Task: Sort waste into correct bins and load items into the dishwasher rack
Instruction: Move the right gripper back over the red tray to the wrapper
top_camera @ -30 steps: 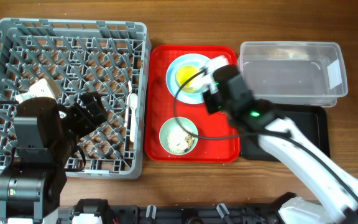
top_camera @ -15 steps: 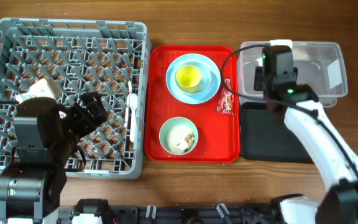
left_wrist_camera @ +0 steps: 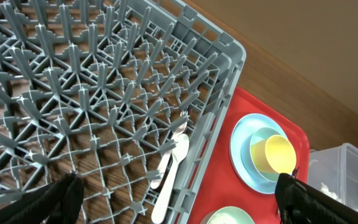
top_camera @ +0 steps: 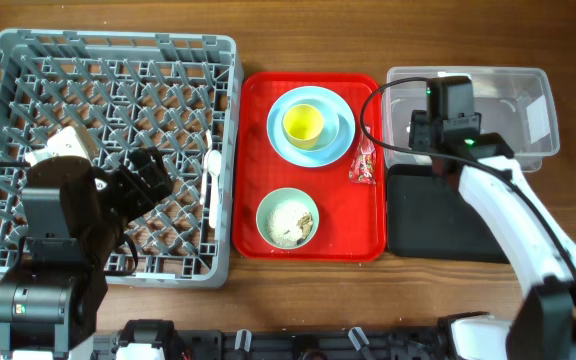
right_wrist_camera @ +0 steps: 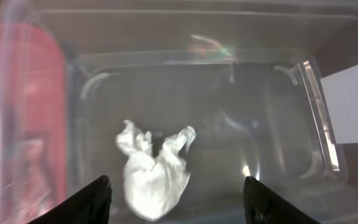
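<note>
Above the clear tub (top_camera: 508, 120) my right gripper (top_camera: 446, 100) hangs open. In the right wrist view a crumpled white tissue (right_wrist_camera: 154, 169) lies loose on the floor of the tub (right_wrist_camera: 229, 124), below the right gripper (right_wrist_camera: 178, 202). A red wrapper (top_camera: 364, 163) lies on the red tray (top_camera: 338, 240). Beside it are the pale green bowl (top_camera: 287, 218) holding whitish scraps and the yellow cup (top_camera: 304, 123), set in a light blue bowl on the blue plate (top_camera: 338, 140). My left gripper (top_camera: 153, 175) stays open and empty over the grey rack (top_camera: 108, 60). A white spoon (left_wrist_camera: 173, 171) and fork (left_wrist_camera: 178, 127) lie in the rack.
The black tray (top_camera: 458, 215) lies in front of the clear tub, under my right arm. The red tray sits between the rack and the two bins. Bare wooden table shows along the front and back edges.
My right gripper swung from over the plate to above the clear tub and opened, and the tissue dropped into the tub. The left arm has not moved.
</note>
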`<action>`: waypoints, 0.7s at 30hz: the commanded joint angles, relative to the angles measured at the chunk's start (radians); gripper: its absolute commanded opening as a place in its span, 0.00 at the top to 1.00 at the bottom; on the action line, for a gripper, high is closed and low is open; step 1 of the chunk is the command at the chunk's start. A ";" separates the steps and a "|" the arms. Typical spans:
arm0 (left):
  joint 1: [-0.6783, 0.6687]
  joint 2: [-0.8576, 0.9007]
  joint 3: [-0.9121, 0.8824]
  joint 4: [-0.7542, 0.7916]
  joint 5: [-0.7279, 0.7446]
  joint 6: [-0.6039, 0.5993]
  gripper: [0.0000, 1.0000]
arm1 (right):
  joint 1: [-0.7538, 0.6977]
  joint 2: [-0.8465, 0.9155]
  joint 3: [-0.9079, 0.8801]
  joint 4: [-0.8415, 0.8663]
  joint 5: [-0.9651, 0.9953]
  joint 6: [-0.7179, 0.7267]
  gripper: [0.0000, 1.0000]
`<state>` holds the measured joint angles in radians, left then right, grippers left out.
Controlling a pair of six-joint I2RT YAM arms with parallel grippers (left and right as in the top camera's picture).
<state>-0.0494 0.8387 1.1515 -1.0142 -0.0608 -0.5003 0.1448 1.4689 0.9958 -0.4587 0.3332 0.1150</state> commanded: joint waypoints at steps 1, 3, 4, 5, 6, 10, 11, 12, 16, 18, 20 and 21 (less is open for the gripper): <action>0.007 -0.002 0.014 0.003 0.004 -0.009 0.00 | 0.010 -0.171 0.041 -0.027 -0.276 0.024 0.32; 0.007 -0.002 0.014 0.003 0.004 -0.010 0.00 | 0.011 -0.236 0.041 -0.061 -0.444 0.105 0.32; 0.007 -0.002 0.014 0.003 0.004 -0.010 0.00 | 0.013 -0.251 0.041 -0.076 -0.487 0.135 0.33; 0.007 -0.002 0.014 0.003 0.004 -0.010 0.00 | 0.016 -0.267 0.040 -0.097 -0.540 0.164 0.35; 0.007 -0.002 0.014 0.003 0.004 -0.010 0.00 | 0.022 -0.276 0.040 -0.118 -0.577 0.176 0.37; 0.007 -0.002 0.014 0.003 0.004 -0.010 0.00 | 0.082 -0.268 0.029 -0.187 -0.628 0.182 0.69; 0.007 -0.002 0.014 0.003 0.004 -0.010 0.00 | 0.106 -0.261 0.021 -0.192 -0.617 0.184 0.72; 0.007 -0.002 0.014 0.003 0.004 -0.010 0.00 | 0.132 -0.254 0.011 -0.192 -0.600 0.186 0.75; 0.007 -0.002 0.014 0.003 0.004 -0.010 0.00 | 0.256 -0.212 -0.023 -0.190 -0.427 0.266 0.75; 0.007 -0.002 0.014 0.003 0.004 -0.010 0.00 | 0.312 -0.192 -0.037 -0.190 -0.358 0.297 0.75; 0.007 -0.002 0.014 0.003 0.004 -0.010 0.00 | 0.359 -0.169 -0.043 -0.190 -0.341 0.310 0.75; 0.007 -0.002 0.014 0.003 0.004 -0.010 0.00 | 0.375 -0.156 -0.043 -0.190 -0.351 0.312 0.74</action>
<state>-0.0494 0.8387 1.1515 -1.0138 -0.0612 -0.5003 0.4622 1.2716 0.9680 -0.6487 -0.0986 0.3710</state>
